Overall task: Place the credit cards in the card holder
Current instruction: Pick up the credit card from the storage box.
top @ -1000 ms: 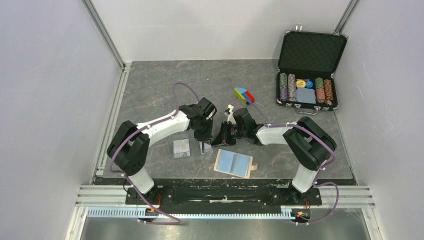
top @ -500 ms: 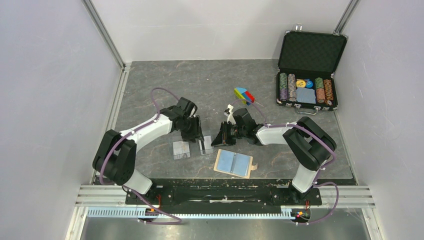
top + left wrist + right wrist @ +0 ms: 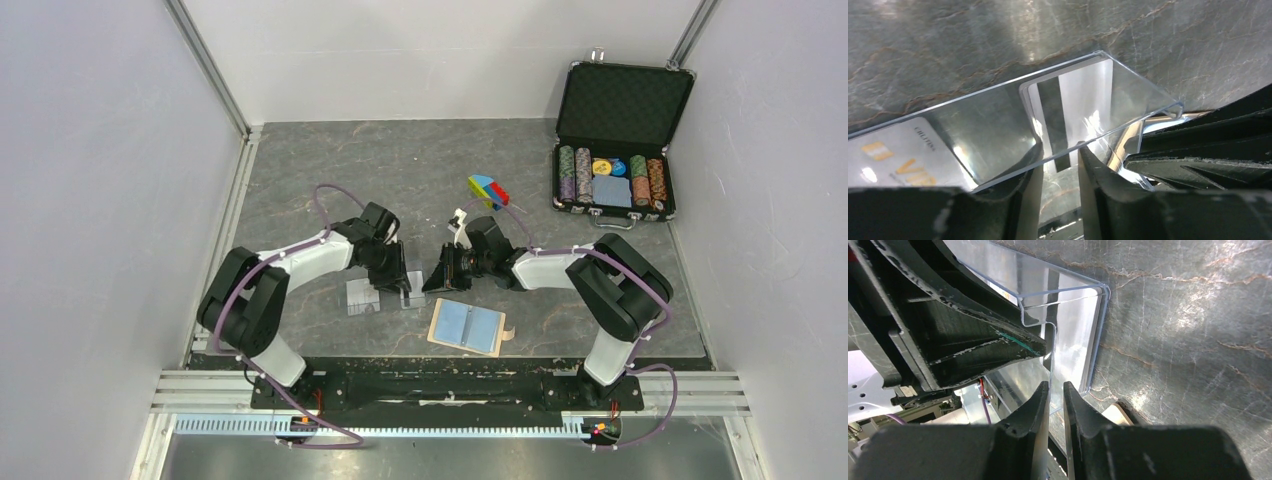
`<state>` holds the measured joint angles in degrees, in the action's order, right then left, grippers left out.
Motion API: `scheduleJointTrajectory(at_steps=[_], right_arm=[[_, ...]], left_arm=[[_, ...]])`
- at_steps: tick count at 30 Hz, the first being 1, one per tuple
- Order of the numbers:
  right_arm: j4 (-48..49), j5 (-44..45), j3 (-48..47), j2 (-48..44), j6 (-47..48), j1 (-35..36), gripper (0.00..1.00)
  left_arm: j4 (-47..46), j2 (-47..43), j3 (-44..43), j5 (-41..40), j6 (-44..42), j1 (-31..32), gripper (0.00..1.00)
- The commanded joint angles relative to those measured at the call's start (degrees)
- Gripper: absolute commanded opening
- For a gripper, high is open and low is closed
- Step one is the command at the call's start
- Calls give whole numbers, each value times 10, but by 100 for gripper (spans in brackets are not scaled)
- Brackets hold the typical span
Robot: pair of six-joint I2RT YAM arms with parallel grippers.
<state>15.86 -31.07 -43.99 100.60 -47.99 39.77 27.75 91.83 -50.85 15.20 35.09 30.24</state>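
Observation:
The tan card holder [image 3: 467,327] lies open at the front of the table, blue-white pockets up; its corner shows in the right wrist view [image 3: 1118,415]. A clear plastic case [image 3: 410,292] stands between my grippers. One pale credit card with gold marks [image 3: 362,297] lies in its left part, and shows in the left wrist view [image 3: 898,160]. A second card with a dark stripe [image 3: 1073,110] shows through the case wall [image 3: 998,115]. My left gripper [image 3: 398,280] [image 3: 1058,150] has its jaws apart at the case's edge. My right gripper [image 3: 432,280] [image 3: 1056,387] pinches a case wall [image 3: 1073,340].
A black poker-chip case [image 3: 612,190] stands open at the back right with chips and a blue deck. A small coloured block toy [image 3: 488,190] lies behind the right gripper. White walls enclose the table on three sides.
My left gripper swung left away from the clear case, then came back right and lower beside it. The right arm, the card holder and the flat card have not moved.

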Motion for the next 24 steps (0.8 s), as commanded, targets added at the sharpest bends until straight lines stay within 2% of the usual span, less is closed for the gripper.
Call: scheduleJointTrajectory(at_steps=[1, 7, 8, 13, 24], right_arm=[[-11, 0, 0, -9, 14, 4, 16], [-10, 0, 3, -11, 15, 4, 16], [-10, 0, 3, -12, 15, 4, 16], [-9, 1, 7, -13, 14, 4, 16], [-3, 3, 14, -17, 11, 4, 16]], left_arm=[[-9, 56, -4, -10, 16, 21, 33], [33, 71, -43, -66, 8, 59, 4], [39, 66, -47, -74, 9, 63, 2], [74, 34, -76, -102, 6, 74, 2], [79, -4, -103, -89, 22, 89, 2]])
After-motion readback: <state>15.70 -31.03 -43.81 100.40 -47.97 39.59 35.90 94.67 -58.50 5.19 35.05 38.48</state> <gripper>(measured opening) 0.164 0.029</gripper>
